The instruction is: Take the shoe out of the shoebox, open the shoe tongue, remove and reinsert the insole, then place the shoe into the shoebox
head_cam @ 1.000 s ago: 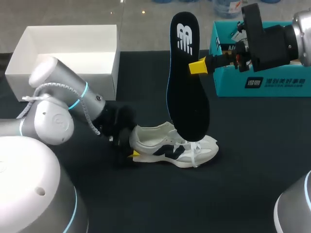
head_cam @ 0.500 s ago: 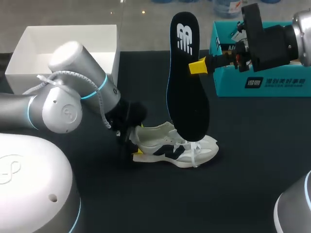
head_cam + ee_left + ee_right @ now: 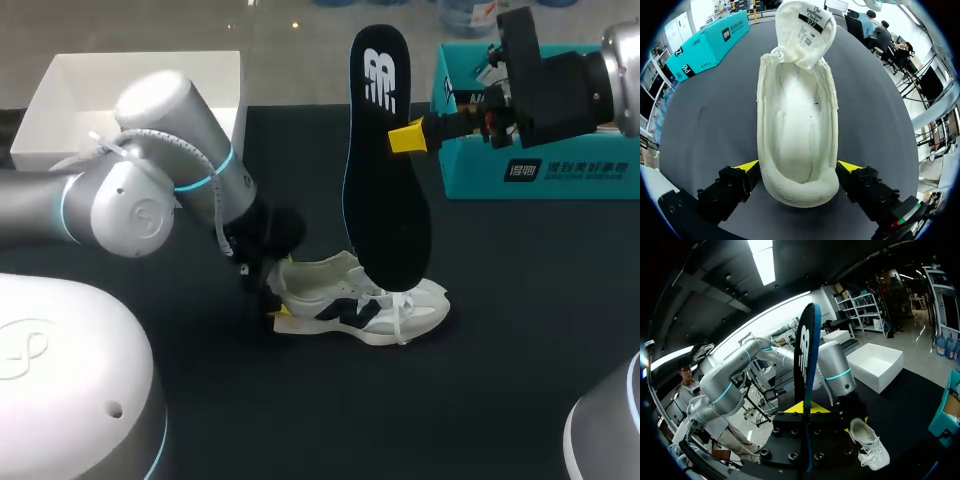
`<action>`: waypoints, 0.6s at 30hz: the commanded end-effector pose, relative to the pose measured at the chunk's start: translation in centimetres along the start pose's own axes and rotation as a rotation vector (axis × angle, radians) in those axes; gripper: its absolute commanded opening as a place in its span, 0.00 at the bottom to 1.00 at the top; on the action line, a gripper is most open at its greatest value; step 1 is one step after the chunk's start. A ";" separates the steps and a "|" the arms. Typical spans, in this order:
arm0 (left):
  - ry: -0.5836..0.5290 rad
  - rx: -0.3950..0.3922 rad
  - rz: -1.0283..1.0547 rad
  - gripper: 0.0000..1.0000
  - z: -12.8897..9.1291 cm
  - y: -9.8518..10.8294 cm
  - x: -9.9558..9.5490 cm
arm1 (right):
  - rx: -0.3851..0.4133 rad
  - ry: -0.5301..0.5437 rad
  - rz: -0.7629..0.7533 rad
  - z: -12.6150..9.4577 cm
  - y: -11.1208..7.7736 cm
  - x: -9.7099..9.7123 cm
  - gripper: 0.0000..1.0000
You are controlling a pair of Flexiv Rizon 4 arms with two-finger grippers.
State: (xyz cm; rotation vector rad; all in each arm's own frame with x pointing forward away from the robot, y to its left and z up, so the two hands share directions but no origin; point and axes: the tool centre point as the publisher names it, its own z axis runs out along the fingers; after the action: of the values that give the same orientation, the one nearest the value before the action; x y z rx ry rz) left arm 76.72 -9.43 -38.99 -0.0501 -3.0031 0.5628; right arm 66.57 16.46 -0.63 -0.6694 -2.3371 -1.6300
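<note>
While the left gripper [image 3: 799,169] pinches the heel of the shoe [image 3: 350,305] from both sides at mid-table [image 3: 520,330], the right gripper [image 3: 805,409] clamps the insole [image 3: 385,180] upright, its toe end dipping at the shoe's mouth. Tongue is thrown forward.

Step judged: reinsertion. To do it well:
- brace the heel;
- feed the toe end under the tongue first;
- lay the insole back toward the heel;
- release only once it lies flat.

Count:
- one table;
- two boxes: white shoebox [image 3: 130,85] far left, teal box [image 3: 560,170] far right;
- one shoe;
- one insole;
- two grippers.
</note>
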 end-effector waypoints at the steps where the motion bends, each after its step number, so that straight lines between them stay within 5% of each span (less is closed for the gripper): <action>1: 0.013 -0.136 -0.041 1.00 -1.4 -0.8 -0.7 | 0.003 -0.001 0.002 0.3 0.1 -0.1 0.00; 18: -0.043 -0.200 0.022 1.00 -3.8 -0.6 0.8 | 0.003 -0.001 0.002 0.3 0.1 -0.1 0.00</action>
State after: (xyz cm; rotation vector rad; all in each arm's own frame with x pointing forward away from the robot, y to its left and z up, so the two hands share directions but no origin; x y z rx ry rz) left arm 77.19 -9.12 -35.91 -0.0957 -3.0604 0.2758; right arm 66.56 16.47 -0.65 -0.6697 -2.3367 -1.6309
